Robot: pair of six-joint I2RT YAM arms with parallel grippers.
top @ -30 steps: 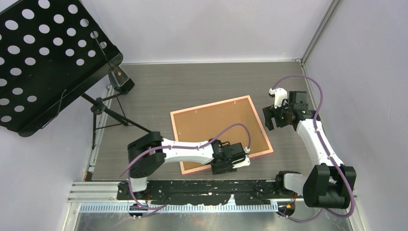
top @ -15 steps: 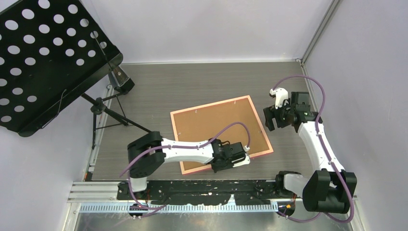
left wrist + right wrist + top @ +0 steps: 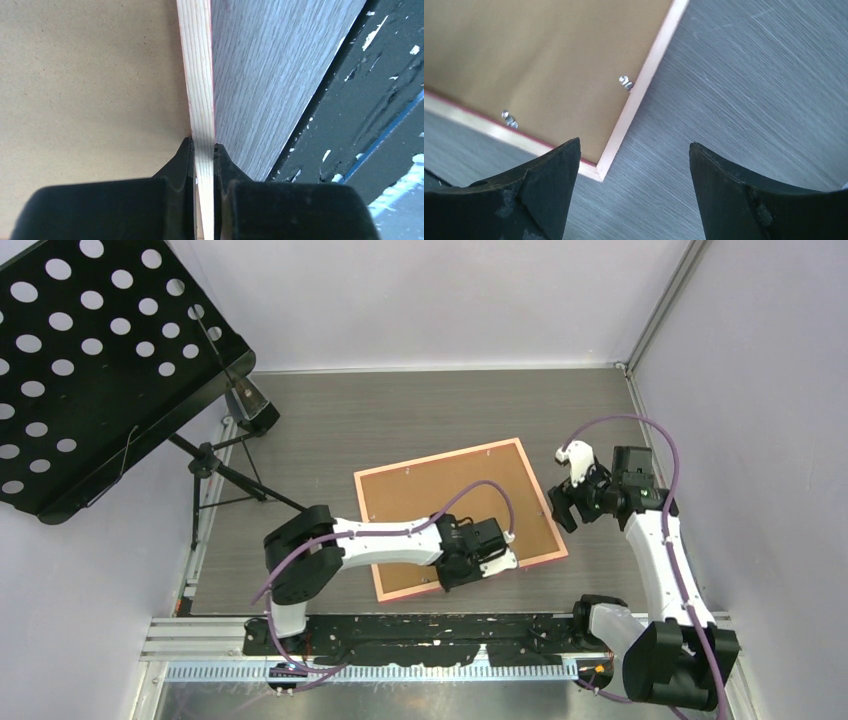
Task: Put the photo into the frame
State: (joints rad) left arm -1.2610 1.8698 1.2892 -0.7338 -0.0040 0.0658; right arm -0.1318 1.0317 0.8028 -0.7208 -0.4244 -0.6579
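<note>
One frame lies back-up on the table, its brown board bordered by a thin pink-orange rail. It sits turned at a slant to the table's edges.

There are two arms and two grippers. The left gripper is at the frame's near edge, toward the left-hand corner, and is closed on the rail. The right gripper is just off the frame's right edge, spread wide and holding nothing.

One black perforated music stand stands well to the far left of the frame, on thin black legs.

The left wrist view gives what the top view cannot. The left gripper has its two black fingers pinching the frame from both sides. The rail shows as pale grained wood with a fine pink line down one side. The brown board is on one side of it, and the grey table is on the other. Beyond the table is a black strip flecked with white chips.

The right wrist view shows the right gripper above the table, with one corner of the frame just beside one finger and not touching it. Two small metal clips show here, one on each rail that meets at this corner. From above they are only specks. No view shows the frame's front face.
</note>
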